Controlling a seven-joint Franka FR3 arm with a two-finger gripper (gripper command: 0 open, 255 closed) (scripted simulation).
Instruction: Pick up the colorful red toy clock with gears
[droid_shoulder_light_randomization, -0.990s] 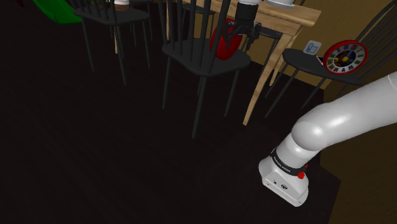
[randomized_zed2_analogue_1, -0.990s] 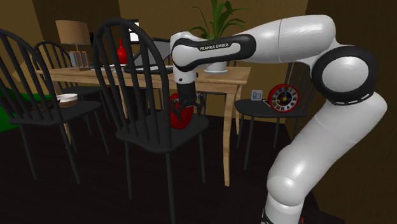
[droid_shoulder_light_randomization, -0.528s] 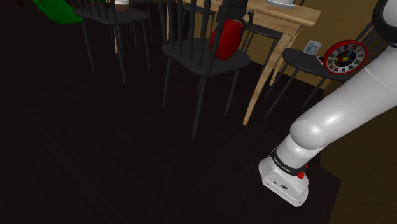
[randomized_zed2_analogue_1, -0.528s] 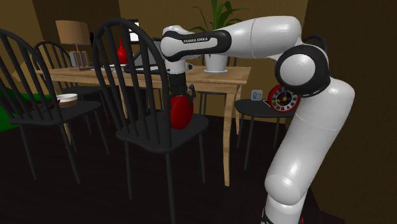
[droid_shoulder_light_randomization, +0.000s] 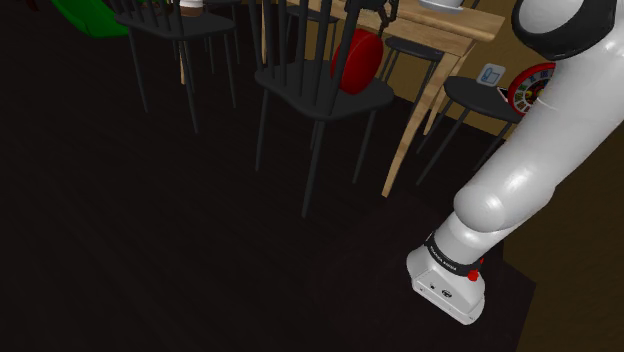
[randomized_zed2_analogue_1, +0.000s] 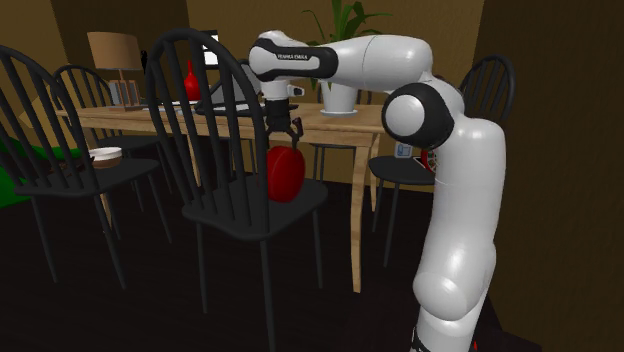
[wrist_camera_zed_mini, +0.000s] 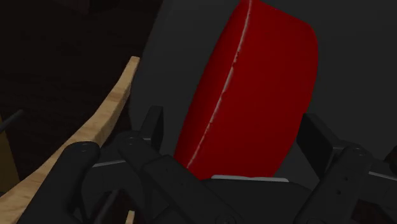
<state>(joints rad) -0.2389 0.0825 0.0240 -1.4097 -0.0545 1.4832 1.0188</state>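
We note black chair (randomized_zed2_analogue_1: 235, 205) near second exterior view's middle. Red toy clock (randomized_zed2_analogue_1: 285, 175) stands on edge on its seat. Gripper (randomized_zed2_analogue_1: 284, 138) hangs directly above, pointing down, fingers (wrist_camera_zed_mini: 321, 140) spread either side of clock's top, clasping nothing. We judge: clock lies straight below; lower, then close.

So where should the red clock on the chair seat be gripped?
Likely best: pinch the red clock across its two flat faces near the top edge, coming from above: it stands on edge on the chair, whose back blocks one side.
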